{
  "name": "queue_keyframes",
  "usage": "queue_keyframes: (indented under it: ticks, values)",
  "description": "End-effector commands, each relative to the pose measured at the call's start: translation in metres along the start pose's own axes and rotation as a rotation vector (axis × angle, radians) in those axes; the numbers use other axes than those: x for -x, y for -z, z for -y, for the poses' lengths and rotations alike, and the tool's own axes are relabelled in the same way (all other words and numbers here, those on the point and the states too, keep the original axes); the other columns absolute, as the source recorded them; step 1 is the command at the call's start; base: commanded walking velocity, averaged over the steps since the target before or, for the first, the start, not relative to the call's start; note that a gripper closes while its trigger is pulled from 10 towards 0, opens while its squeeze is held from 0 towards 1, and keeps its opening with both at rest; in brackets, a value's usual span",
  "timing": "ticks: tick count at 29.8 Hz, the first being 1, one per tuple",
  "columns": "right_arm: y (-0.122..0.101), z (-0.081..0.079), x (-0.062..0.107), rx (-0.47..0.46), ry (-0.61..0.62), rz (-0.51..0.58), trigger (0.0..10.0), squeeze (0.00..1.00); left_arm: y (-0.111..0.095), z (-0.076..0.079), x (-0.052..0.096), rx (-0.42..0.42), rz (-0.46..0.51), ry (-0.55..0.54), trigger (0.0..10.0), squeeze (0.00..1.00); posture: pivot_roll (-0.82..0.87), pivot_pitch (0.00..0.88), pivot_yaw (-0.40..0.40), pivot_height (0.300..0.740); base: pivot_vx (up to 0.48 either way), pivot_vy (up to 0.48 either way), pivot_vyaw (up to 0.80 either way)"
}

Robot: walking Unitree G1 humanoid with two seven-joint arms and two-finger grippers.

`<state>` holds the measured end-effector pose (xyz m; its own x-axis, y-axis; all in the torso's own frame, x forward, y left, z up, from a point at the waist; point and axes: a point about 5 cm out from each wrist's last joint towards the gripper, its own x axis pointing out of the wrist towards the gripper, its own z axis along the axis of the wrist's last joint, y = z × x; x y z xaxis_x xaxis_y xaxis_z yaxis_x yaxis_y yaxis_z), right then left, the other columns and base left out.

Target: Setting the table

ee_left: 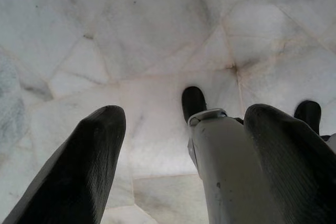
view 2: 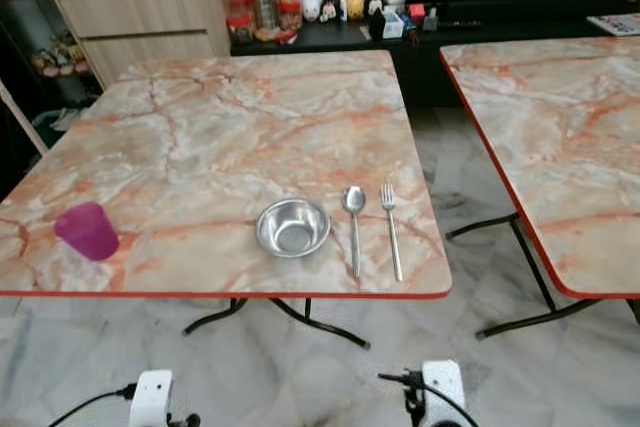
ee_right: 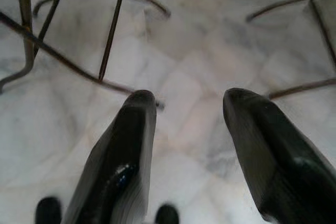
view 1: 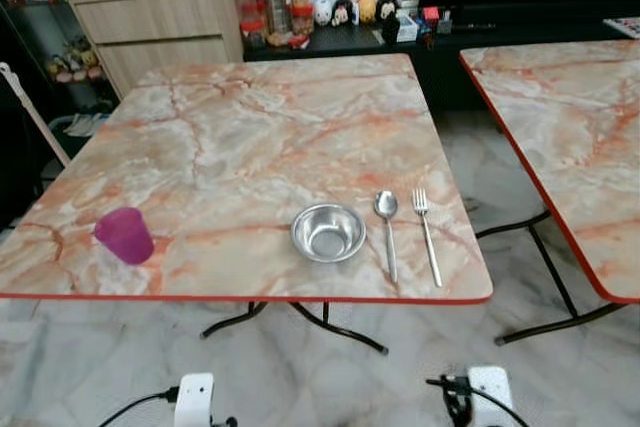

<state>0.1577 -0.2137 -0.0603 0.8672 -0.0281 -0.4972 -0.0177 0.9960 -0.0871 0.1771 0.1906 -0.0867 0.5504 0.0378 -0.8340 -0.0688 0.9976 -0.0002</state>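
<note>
Nearby, purple cup [view 1: 125,235] well apart from bowl [view 1: 328,232], spoon [view 1: 387,229], fork [view 1: 426,232]; both grippers [ee_left: 178,129] [ee_right: 189,108] wide, empty.

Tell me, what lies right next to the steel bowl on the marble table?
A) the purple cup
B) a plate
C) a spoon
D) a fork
C: the spoon lies just beside the steel bowl, with the fork on the spoon's far side and the purple cup well apart near the table's other corner.
</note>
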Motion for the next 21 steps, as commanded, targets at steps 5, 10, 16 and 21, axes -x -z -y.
queue_keyframes:
  ticks: [5,10,16,21]
  values:
    - [-0.036,-0.005,0.006,0.055,-0.041,0.217,10.0,0.0,0.001,-0.006,0.001,0.004,-0.001,-0.011,10.0,0.0,-0.08,0.033,0.093,0.74,0.0,0.0,0.0]
    - [-0.07,-0.015,0.016,0.086,-0.099,0.357,10.0,0.0,0.003,-0.008,0.001,0.001,-0.005,-0.014,10.0,0.0,-0.08,0.042,0.092,0.74,0.0,0.0,0.0]
    - [-0.127,-0.029,0.027,0.113,-0.168,0.541,10.0,0.0,0.005,-0.01,0.002,0.011,-0.006,-0.018,10.0,0.0,-0.07,0.044,0.082,0.74,0.0,0.0,0.0]
    - [-0.152,-0.035,0.024,0.077,-0.173,0.585,10.0,0.0,0.005,-0.009,0.002,0.017,-0.001,-0.019,10.0,0.0,-0.06,0.034,0.078,0.74,0.0,0.0,0.0]
